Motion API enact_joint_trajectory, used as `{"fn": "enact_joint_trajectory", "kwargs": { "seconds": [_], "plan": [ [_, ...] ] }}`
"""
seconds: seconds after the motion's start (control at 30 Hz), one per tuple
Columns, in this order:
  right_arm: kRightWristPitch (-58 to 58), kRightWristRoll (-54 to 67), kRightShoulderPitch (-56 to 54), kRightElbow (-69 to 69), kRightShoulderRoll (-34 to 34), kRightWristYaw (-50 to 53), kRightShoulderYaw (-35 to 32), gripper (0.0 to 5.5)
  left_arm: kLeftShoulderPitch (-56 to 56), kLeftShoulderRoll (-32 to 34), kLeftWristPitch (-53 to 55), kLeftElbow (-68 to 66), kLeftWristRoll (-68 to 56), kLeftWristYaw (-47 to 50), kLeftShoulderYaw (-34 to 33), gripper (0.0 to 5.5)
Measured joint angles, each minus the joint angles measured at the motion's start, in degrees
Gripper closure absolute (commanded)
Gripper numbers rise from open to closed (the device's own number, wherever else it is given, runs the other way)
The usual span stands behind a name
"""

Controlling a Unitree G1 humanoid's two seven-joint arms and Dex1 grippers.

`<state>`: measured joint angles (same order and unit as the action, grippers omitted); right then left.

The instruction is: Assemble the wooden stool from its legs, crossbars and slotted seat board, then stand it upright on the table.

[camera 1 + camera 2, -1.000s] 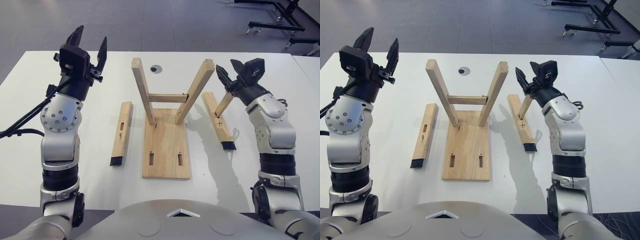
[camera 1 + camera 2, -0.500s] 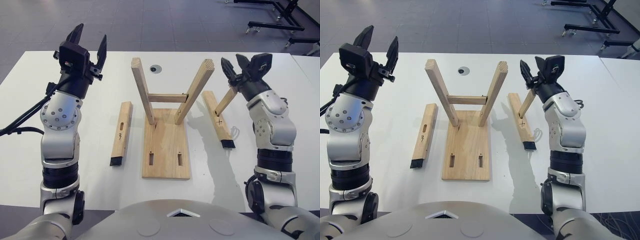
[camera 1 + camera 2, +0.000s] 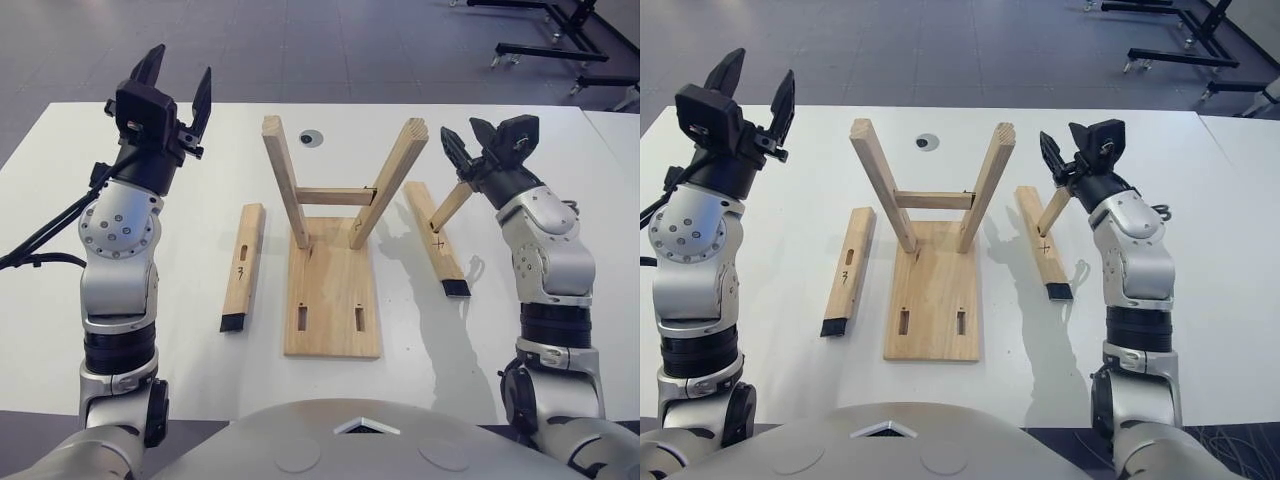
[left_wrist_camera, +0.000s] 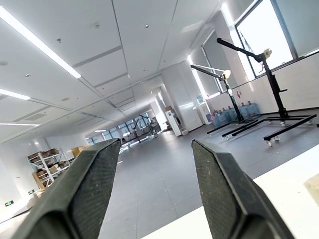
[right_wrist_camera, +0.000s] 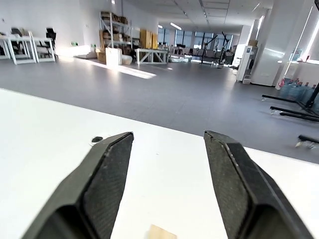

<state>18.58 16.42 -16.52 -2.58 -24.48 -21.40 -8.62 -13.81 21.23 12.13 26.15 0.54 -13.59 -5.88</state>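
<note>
Left eye view, stool parts on white counter point(image 3: 200, 370).
- Slotted seat board point(image 3: 332, 300): laid flat at centre.
- Leg pair point(image 3: 287, 180) joined by crossbar point(image 3: 335, 196): seated in the board's far slots; near slots unfilled.
- Numbered loose leg point(image 3: 243, 265): flat, left of the board.
- Second loose leg point(image 3: 436, 240): flat, right of the board, with short crossbar point(image 3: 450, 205) plugged in and tilted up.
- Left fingers point(image 3: 205, 95): spread, nothing held, raised at far left.
- Right fingers point(image 3: 450, 148): spread, nothing held, just above the short crossbar's tip.
- Step judged: second leg pair to be built. Closure on the second loose leg is called for.
</note>
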Motion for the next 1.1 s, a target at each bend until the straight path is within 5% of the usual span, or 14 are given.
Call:
{"fn": "enact_joint_trajectory", "kwargs": {
  "seconds": [0.2, 0.57, 0.73, 0.93, 1.1],
  "plan": [
    [0.8, 1.4, -1.4, -0.2, 1.5, 0.1, -0.5, 2.89, -0.2, 0.3, 0.0, 0.0, 0.0, 0.0, 0.0, 2.9],
    [2.5, 10.8, -7.0, -4.3, 1.1, 3.2, -12.3, 2.89, 0.0, 0.3, 0.2, 0.8, 0.0, 0.2, -0.3, 2.9],
    [5.3, 11.6, 3.5, -4.8, -1.0, 4.8, -18.9, 2.89, 4.5, 0.0, 1.7, 6.0, 0.5, 1.3, -1.7, 2.9],
    [11.4, 11.6, 29.0, -14.8, 3.8, 2.4, -12.7, 2.89, 8.8, -2.3, 4.8, 11.4, 1.3, 3.1, -0.7, 2.9],
    [16.6, 13.9, 32.9, -24.8, 4.5, 2.5, -8.5, 2.05, 9.9, -2.9, 6.2, 12.7, 2.0, 3.4, -0.2, 2.9]
  ]
}}
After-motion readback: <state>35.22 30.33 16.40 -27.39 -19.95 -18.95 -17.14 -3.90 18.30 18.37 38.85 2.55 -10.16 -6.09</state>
